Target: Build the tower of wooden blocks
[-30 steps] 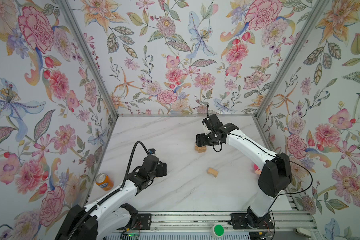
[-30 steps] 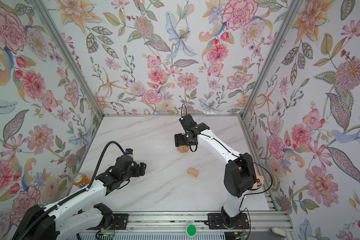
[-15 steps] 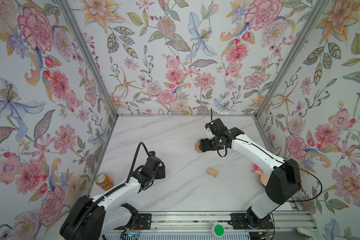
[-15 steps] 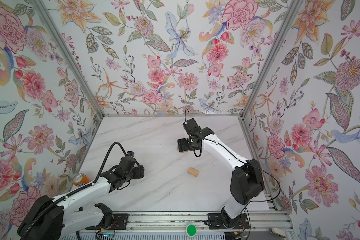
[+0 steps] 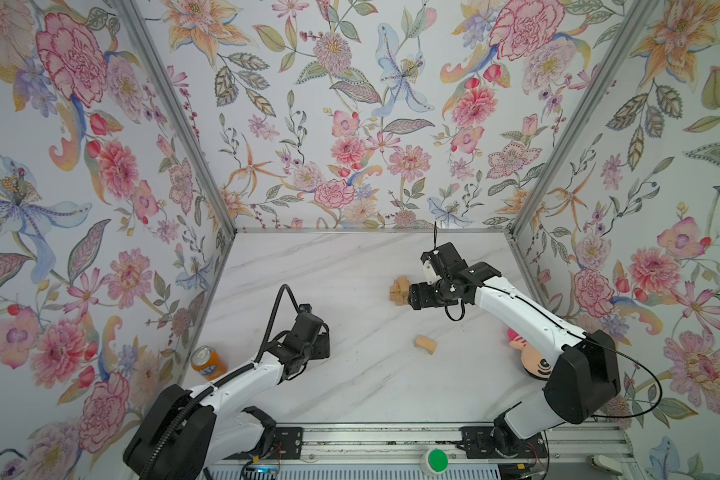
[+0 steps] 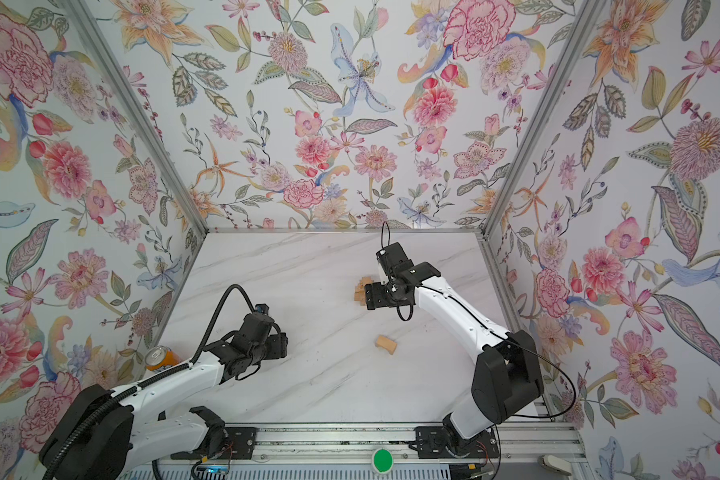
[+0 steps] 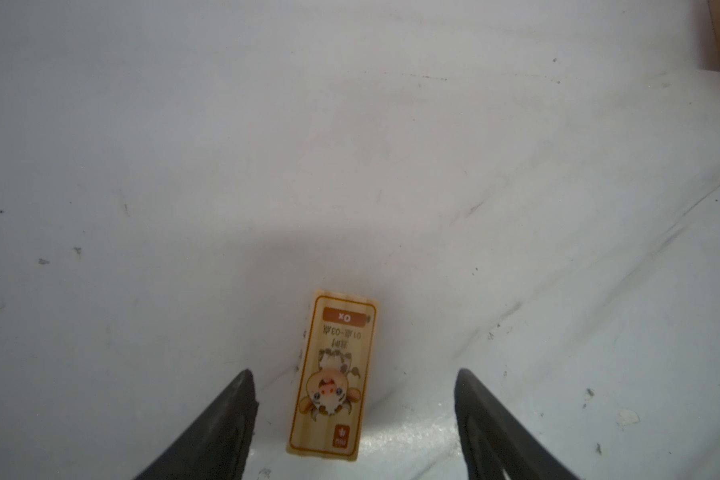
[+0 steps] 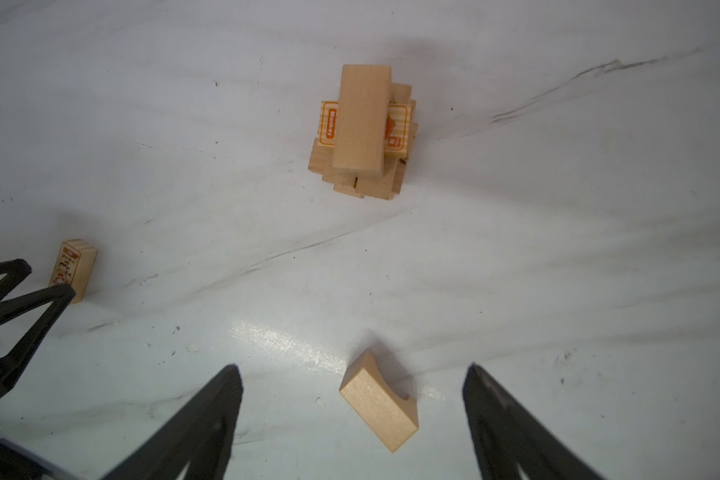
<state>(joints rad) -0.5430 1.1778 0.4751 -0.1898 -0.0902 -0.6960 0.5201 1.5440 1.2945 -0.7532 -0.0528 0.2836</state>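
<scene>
1. While the tower stands at about one o'clock on the tabletop in both top views, the right pincer hangs just beside it, on its three o'clock side. A careless swing from there could knock the crossed layers over. The curved block lies loose at four o'clock, and the left pincer is low at eight o'clock.
2. Left wrist view: the left pincer's fingers straddle the ox-printed block with a gap on each side, so nothing is gripped. The block lies nearer one finger and slightly askew, so closing could twist it or shove it aside.
3. Right wrist view: the right pincer stands wide and empty. The tower's top block overhangs uneven layers, so another block set down hard or off-centre could tip the stack.
</scene>
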